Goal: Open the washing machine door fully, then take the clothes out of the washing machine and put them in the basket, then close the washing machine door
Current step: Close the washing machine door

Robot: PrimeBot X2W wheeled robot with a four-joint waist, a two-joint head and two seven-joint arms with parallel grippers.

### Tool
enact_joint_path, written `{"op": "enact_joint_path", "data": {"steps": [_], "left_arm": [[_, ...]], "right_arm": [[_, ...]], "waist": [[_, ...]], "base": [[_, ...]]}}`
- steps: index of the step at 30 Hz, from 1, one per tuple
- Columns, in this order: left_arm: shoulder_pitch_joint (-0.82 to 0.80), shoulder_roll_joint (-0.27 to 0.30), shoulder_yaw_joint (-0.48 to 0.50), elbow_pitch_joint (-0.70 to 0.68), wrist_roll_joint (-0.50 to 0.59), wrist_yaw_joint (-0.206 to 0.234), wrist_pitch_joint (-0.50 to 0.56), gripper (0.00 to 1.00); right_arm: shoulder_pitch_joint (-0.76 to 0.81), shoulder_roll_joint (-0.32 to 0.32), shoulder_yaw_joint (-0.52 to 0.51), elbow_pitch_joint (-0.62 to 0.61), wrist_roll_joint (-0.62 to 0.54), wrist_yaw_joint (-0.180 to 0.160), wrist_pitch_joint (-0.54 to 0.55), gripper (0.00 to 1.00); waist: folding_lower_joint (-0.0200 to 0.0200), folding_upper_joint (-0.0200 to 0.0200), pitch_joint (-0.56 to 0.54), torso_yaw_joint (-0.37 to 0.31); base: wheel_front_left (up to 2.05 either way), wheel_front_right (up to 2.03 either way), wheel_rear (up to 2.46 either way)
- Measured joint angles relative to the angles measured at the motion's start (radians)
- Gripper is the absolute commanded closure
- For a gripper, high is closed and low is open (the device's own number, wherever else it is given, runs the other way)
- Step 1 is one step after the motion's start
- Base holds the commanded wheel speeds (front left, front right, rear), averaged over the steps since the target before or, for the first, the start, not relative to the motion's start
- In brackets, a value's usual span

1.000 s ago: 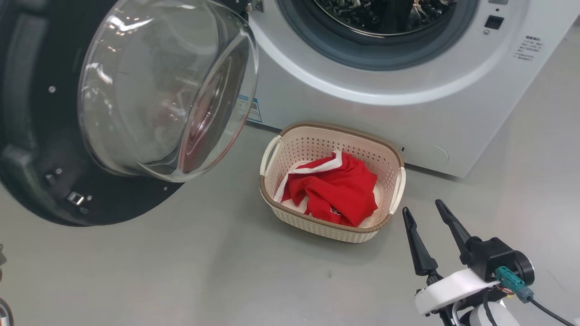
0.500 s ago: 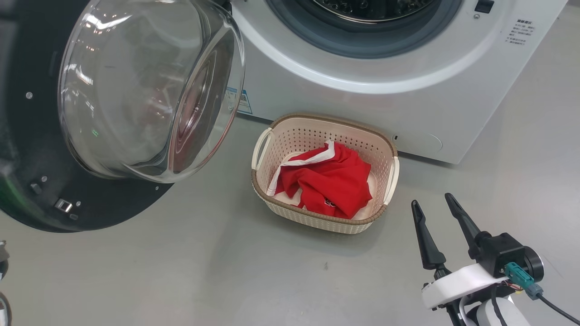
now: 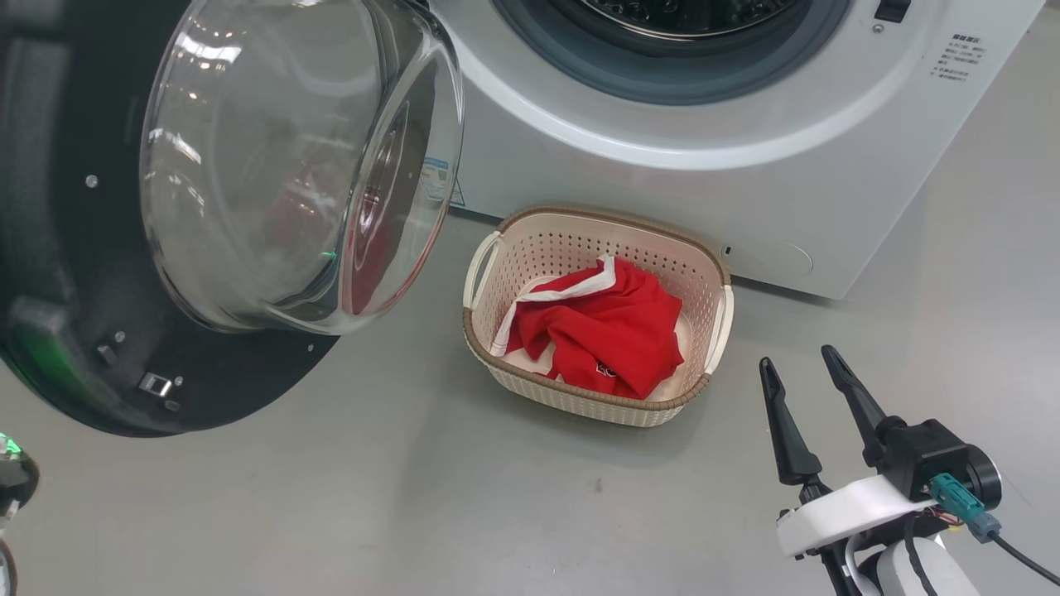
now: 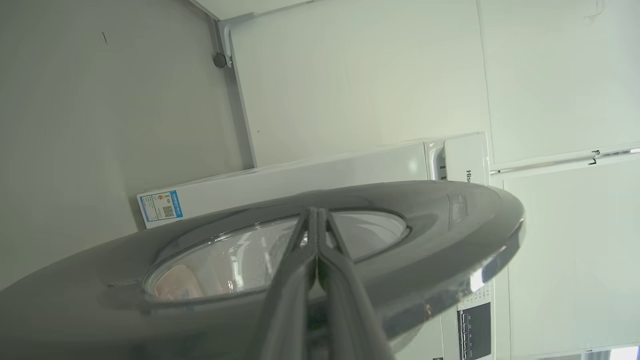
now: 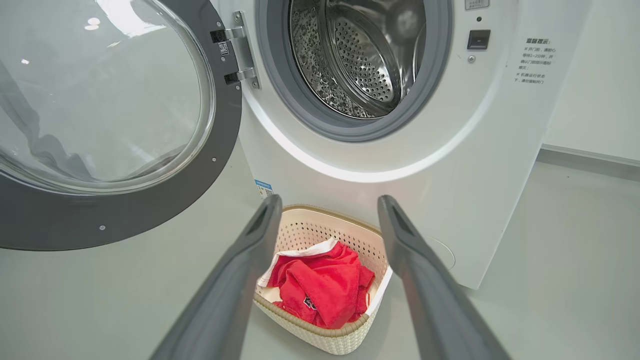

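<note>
The washing machine door [image 3: 74, 314] hangs open on the left, its glass bowl [image 3: 298, 165] bulging toward the basket. Behind it stands the white washing machine [image 3: 662, 190], whose steel drum [image 5: 360, 55] looks empty. On the floor just in front, the cream basket [image 3: 580, 399] holds the red clothes [image 3: 600, 335]. My right gripper [image 3: 797, 358] is open and empty, low and to the right of the basket. From its wrist view the right gripper [image 5: 328, 200] points at the basket [image 5: 325, 340] and clothes [image 5: 320, 290]. My left gripper [image 4: 314, 210] is shut with nothing in it, lying across the door's outer face [image 4: 450, 220].
Grey floor stretches in front of the basket and to the machine's right. A white wall and skirting [image 5: 590, 155] run right of the machine. A blue label [image 3: 439, 178] shows through the door glass. Part of my left arm [image 3: 12, 476] glows green at the lower left edge.
The head view has shifted slightly. The door's glass edge now stands a little nearer the basket than half a second ago. My right gripper stays open in nearly the same place.
</note>
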Motion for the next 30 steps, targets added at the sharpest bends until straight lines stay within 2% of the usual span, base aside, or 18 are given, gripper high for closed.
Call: {"op": "enact_joint_path", "data": {"steps": [12,21,30], "left_arm": [[0.035,0.014,-0.033,-0.050,-0.045,-0.010,0.149,1.00],[0.092,0.005,-0.050,-0.108,-0.131,-0.018,0.267,1.00],[0.148,0.006,-0.067,-0.181,-0.132,-0.018,0.340,1.00]], "right_arm": [[-0.001,0.000,-0.002,0.000,0.000,0.000,0.000,0.00],[-0.001,0.002,0.004,0.008,0.005,0.000,0.000,0.00],[-0.001,0.008,0.013,0.010,0.006,0.000,0.000,0.00]], "waist": [[0.0000,0.0000,-0.016,-0.003],[0.0000,0.0000,-0.035,-0.019],[0.0000,0.0000,-0.045,-0.054]], "base": [[0.00,0.00,0.00],[0.00,0.00,0.00],[0.00,0.00,0.00]]}}
